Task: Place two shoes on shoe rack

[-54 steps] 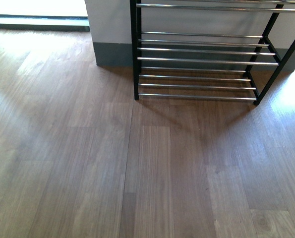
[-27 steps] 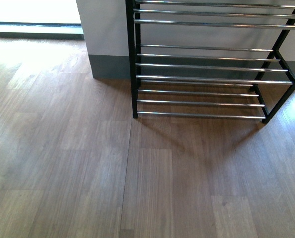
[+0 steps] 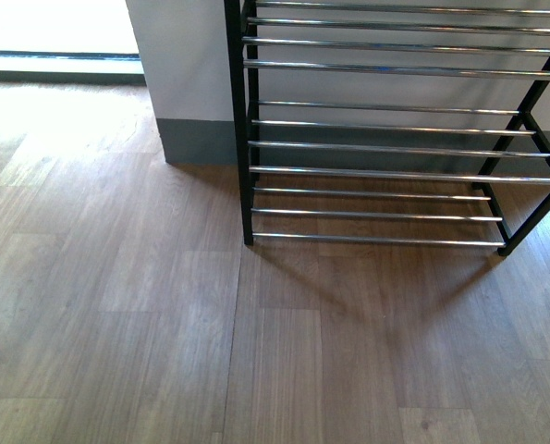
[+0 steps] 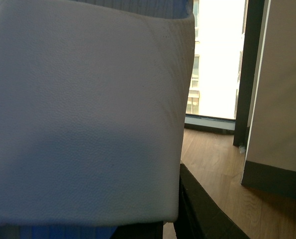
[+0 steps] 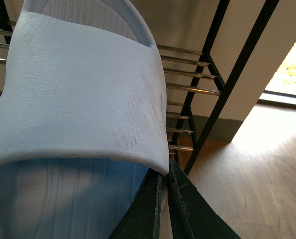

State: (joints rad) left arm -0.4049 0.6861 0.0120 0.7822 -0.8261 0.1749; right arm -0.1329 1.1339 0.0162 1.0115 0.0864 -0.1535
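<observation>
Slides, both held clear of the floor (image 3: 117, 324). The left slide (image 4: 83, 114) fills the left wrist view, and the right slide (image 5: 83, 89) hangs strap-up with the rack (image 5: 227, 74) behind it. The right gripper (image 5: 163, 204) pinches its slide's edge between nearly closed fingers. The left gripper (image 4: 176, 224) shows dark fingers against its slide and is judged to be clamped likewise. Edge grips leave the soles free to land on the bars. From the front, the rack stands at 1 o'clock, against the wall (image 3: 177, 65). No shoe rests on the visible tiers.
</observation>
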